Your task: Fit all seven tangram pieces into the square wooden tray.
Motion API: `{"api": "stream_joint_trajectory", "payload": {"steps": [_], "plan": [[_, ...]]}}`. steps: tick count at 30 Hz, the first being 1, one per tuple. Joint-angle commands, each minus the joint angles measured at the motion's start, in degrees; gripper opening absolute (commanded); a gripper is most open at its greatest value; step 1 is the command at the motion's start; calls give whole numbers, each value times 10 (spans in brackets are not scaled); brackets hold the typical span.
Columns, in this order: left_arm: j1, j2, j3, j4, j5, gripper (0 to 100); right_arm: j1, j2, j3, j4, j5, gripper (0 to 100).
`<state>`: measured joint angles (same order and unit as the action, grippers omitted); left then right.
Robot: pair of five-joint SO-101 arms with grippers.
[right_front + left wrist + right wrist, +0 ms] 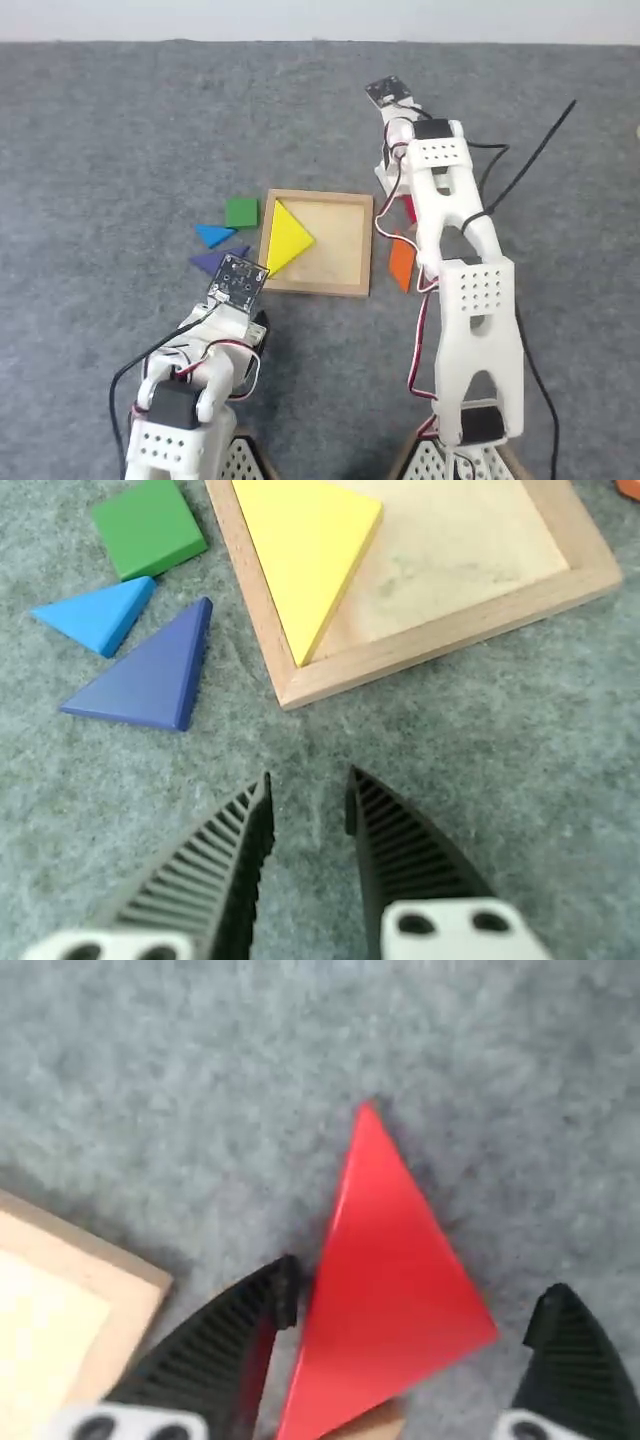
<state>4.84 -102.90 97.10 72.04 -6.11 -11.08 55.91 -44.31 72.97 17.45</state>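
Done so far: You have one piece in. The yellow triangle [287,238] lies flat in the wooden tray [338,252], its long edge against the wall on the left arm's side and its apex pointing to the middle.
Left to do: Going by the task, six pieces remain, and you can count five of them on the grey surface [120,130]. The green square [241,212], the light blue triangle [213,235] and the dark blue triangle [210,261] sit in a cluster just outside the tray by the yellow piece. The orange piece [401,262] and the red triangle [385,1290] lie on the opposite side.
Right gripper [420,1280]: Its jaws are spread wide and straddle the red triangle, which lies flat on the surface near a tray corner. Nothing is clamped. One finger is close against the triangle's edge and the other stands apart.
Left gripper [307,780]: Its jaws are slightly parted and hold nothing. It is over bare surface just beside the tray's near corner.
Edges: The tray rim stands above the surface, so I judge each piece must be lifted over it, not slid.
Open room: More than half of the tray floor is bare, all on the right arm's side. That gives you space to set the red triangle down clear of the yellow one.
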Motion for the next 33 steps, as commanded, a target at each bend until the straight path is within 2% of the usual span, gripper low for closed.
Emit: {"api": "stream_joint_trajectory", "payload": {"steps": [1,12,18,20,27,33], "plan": [[-4,-10,-7,2,5,116,22,7,-16,-3,-20,354],[-4,-10,-7,2,5,116,19,10,-16,49,-36,342],[-4,-10,-7,2,5,116,18,11,-16,48,-36,165],[-4,-10,-7,2,5,116,18,11,-16,47,-36,134],[-4,-10,-7,2,5,116,17,-3,-16,60,-38,123],[-4,-10,-7,2,5,116,3,-83,-16,125,-85,122]]}}
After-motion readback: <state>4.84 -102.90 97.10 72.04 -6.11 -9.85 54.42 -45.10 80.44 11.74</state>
